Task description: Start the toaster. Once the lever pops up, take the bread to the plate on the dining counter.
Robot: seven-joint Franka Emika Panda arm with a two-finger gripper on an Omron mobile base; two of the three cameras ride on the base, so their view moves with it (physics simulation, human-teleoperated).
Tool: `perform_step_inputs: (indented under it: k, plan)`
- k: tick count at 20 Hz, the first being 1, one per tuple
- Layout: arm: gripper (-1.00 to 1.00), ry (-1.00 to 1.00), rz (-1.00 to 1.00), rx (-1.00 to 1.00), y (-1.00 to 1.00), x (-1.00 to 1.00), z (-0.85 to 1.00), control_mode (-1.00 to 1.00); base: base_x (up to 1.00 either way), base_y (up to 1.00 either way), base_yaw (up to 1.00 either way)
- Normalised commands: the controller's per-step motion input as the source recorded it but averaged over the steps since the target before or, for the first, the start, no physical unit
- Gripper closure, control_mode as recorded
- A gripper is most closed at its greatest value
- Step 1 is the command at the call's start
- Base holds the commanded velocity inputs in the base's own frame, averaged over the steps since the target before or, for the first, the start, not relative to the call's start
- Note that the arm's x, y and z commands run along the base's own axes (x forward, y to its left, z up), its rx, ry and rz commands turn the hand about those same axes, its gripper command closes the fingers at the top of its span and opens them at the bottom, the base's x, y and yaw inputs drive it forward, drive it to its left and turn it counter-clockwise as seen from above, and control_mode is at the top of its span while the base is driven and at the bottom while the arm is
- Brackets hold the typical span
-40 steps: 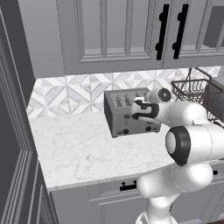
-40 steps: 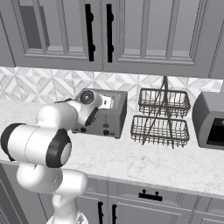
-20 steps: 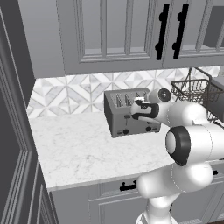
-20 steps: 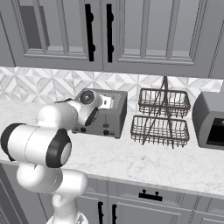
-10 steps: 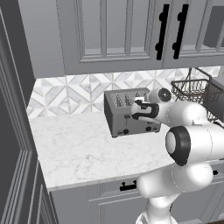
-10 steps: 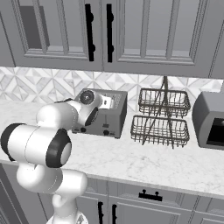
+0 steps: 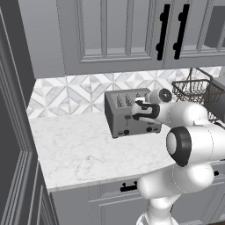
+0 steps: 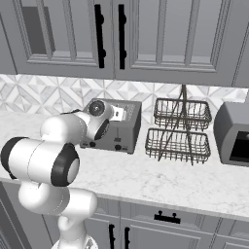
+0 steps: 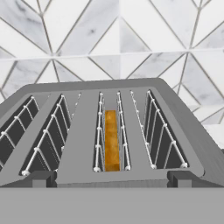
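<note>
The bread (image 9: pixel 112 141) sits upright and low in the third slot from the left of the toaster (image 9: pixel 109 131), an orange strip between the wire guides, below the top face, so it is placed to be toasted rather than lifted. The toaster (image 7: pixel 132 113) stands on the marble counter (image 7: pixel 83 149) against the tiled backsplash (image 9: pixel 113 39), its levers and knobs facing me. My fingers (image 7: pixel 137 110) hang at its top front edge, spread wide and holding nothing, a stance I judge suited to pressing a lever down or waiting above the slot. Whether the lever is down I cannot tell. To the toaster's right, a two-tier wire basket (image 8: pixel 181 129) stands apart from it, and a grey appliance (image 8: pixel 233 133) stands further right, both outside my working line
</note>
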Motion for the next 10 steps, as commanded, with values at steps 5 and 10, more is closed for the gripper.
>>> perform_step_inputs:
  k: [5, 10]
  plan:
    - [-1.00, 0.00, 0.00, 0.00, 0.00, 0.00, 0.00, -1.00, 0.00, 0.00, 0.00]
    - [-1.00, 0.00, 0.00, 0.00, 0.00, 0.00, 0.00, -1.00, 0.00, 0.00, 0.00]
